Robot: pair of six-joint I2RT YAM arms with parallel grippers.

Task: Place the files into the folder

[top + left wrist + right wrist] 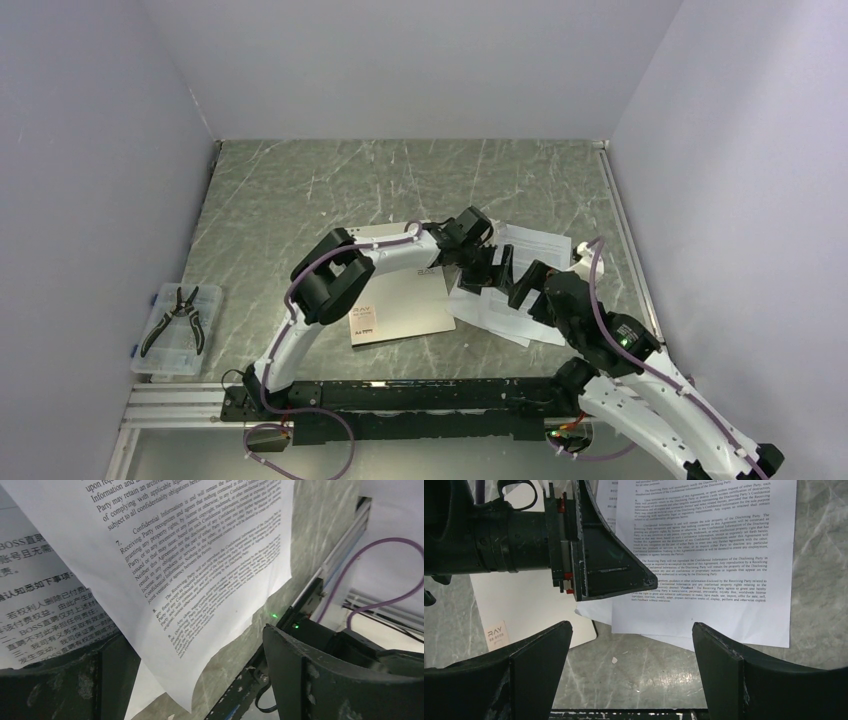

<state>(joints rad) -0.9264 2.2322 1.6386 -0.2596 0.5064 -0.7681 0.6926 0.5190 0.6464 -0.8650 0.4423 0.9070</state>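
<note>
The files (530,262) are several white printed sheets, fanned out on the table right of centre. The folder (405,300) lies closed and flat beside them on the left, silver-grey cover up. My left gripper (487,268) reaches across the folder to the sheets' left edge. In the left wrist view it is open (192,632), and a curled-up corner of an English-text sheet (200,580) lies between its fingers. My right gripper (520,285) hovers open and empty (632,626) over the files. The folder (524,605) and the left finger (604,555) also show there.
A clear plastic box with pliers (178,325) sits at the table's near left edge. An aluminium rail (400,395) carrying the arm bases runs along the near edge. Grey walls close in the table at the back and on both sides.
</note>
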